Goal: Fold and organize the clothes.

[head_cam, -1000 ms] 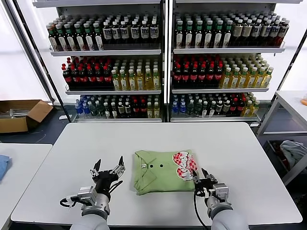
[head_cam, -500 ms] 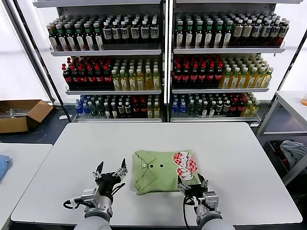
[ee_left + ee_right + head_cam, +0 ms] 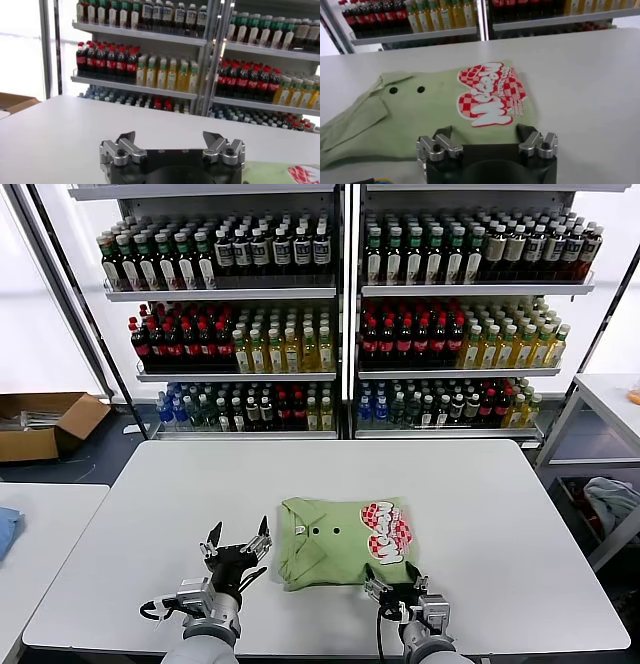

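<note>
The light green polo shirt lies folded into a neat rectangle on the white table, collar to the left, two dark buttons and the red-and-white print facing up. In the right wrist view the shirt fills the middle, print showing. My right gripper hovers open at the shirt's near right edge, nothing between its fingers. Open and empty, my left gripper sits over bare table to the left of the shirt, its fingertips pointing toward the shelves.
Tall shelves of bottles stand behind the table. A cardboard box lies on the floor at far left. A second table edge is at left, and a side table with a grey-blue bundle stands at right.
My right gripper opened wide and drew back left and toward the near table edge, its fingertips still over the shirt's near right edge. My left gripper shifted slightly right and nearer. The shirt stayed still.
</note>
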Robot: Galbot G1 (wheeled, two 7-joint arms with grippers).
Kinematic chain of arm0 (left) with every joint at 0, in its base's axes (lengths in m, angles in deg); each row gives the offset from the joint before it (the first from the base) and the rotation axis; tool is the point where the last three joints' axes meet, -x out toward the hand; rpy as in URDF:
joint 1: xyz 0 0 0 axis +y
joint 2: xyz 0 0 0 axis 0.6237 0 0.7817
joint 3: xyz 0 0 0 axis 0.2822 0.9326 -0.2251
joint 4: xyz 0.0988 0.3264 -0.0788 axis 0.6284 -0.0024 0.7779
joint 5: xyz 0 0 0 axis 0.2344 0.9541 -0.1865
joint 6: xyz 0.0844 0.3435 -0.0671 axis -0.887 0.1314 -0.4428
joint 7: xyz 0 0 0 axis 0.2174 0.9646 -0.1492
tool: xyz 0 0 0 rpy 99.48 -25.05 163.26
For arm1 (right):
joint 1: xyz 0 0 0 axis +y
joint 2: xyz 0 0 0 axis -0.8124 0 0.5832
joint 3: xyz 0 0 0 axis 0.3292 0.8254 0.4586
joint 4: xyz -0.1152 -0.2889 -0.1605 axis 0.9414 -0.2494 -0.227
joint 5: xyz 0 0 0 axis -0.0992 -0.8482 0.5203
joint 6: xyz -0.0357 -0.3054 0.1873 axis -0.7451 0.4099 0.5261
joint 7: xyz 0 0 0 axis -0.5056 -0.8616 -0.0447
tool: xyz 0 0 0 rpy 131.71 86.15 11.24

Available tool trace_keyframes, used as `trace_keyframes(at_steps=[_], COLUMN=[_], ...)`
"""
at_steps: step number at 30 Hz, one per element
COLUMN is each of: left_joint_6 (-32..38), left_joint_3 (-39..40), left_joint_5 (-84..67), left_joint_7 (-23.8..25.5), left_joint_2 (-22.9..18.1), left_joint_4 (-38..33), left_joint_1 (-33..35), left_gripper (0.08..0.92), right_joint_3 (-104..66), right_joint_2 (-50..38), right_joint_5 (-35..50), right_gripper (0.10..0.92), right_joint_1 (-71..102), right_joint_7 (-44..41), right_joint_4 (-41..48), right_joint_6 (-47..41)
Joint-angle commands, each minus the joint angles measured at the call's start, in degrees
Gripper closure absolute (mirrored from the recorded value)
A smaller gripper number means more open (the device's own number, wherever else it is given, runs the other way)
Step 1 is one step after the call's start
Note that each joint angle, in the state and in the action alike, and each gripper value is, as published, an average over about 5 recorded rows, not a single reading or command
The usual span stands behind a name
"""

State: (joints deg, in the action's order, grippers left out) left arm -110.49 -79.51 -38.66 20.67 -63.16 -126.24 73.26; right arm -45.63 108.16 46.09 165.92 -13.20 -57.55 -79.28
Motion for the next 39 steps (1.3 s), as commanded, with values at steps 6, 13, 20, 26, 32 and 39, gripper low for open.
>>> trace_keyframes(at_steps=[6, 13, 20, 26, 32, 39], left_joint_6=[0.14, 0.01, 0.09, -0.08, -0.26, -0.34], left_joint_3=[-0.12, 0.06, -0.32, -0.65, -0.44, -0.31], left_joint_5=[-0.07, -0.05, -0.1, -0.09, -0.09, -0.1], left_joint_7=[0.36, 0.32, 0.36, 0.38, 0.48, 0.49], left_joint_2=[0.21, 0.21, 0.32, 0.4, 0.31, 0.19], left_joint_4=[0.5, 0.85, 0.24, -0.24, 0.01, 0.07], left_joint_1=[-0.23, -0.55, 0.42, 0.92, 1.07, 1.06], left_gripper=[0.177, 0.177, 0.177, 0.177, 0.177, 0.177], right_joint_3=[-0.71, -0.52, 0.08, 0.35, 0.52, 0.22], right_joint_2=[-1.46, -0.93, 1.37, 5.05, 7.51, 7.96], right_joint_5=[-4.33, -3.61, -6.85, -5.52, 0.46, 3.42], right_gripper=[0.203, 0.203, 0.203, 0.203, 0.203, 0.203], right_joint_1=[0.85, -6.45, -19.98, -25.9, -26.82, -25.19], right_joint_7=[-1.89, -2.45, -0.47, 1.31, 2.73, 2.28], right_joint_4=[-4.51, -5.37, 8.71, 17.72, 21.7, 22.8], right_joint_6=[2.73, 2.8, 4.4, 4.46, 2.22, 1.27])
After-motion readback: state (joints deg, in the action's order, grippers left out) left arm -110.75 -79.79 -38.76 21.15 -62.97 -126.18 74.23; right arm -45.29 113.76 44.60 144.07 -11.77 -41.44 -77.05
